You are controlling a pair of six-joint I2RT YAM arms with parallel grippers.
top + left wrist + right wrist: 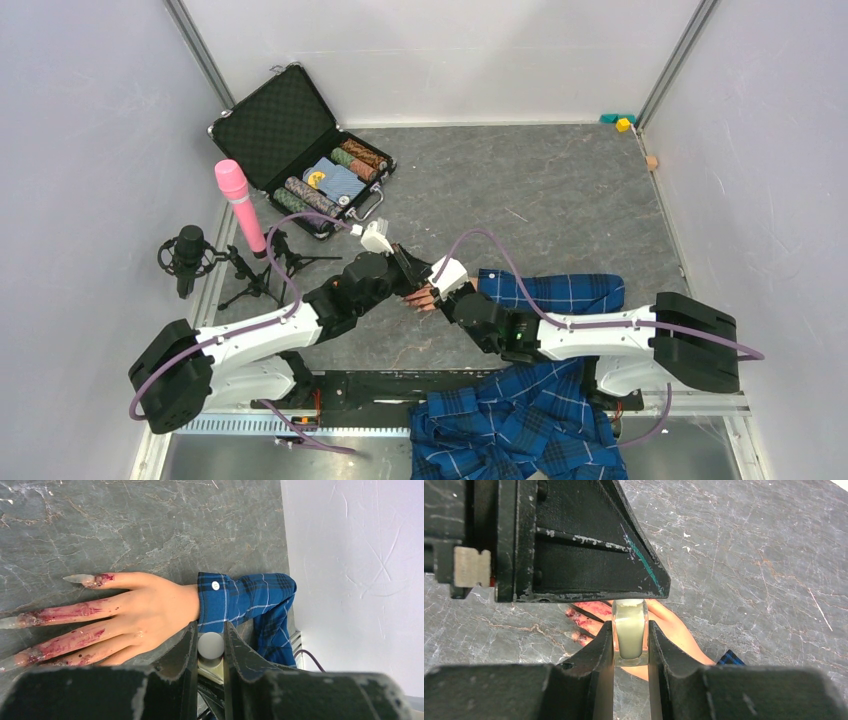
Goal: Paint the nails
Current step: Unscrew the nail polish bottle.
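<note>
The flesh-coloured mannequin hand [140,612] lies flat on the grey table in a blue plaid sleeve [245,597], its fingers smeared with red. The nails [77,578] are long, pointed and pale, reddish at the base. My left gripper [210,630] is shut on the white cap [210,645] of a small clear bottle. My right gripper [630,627] is shut on that bottle [629,632], which holds pale liquid. Both grippers meet just above the mannequin hand [422,298], left gripper [408,272] facing right gripper [443,290]. From the right wrist, the left gripper's black body hides the cap.
An open black case [300,150] of poker chips lies at the back left. A pink microphone [240,205] and a black microphone on a tripod [190,255] stand at the left wall. More plaid cloth [520,420] hangs over the near edge. Small blocks [622,122] sit in the far right corner.
</note>
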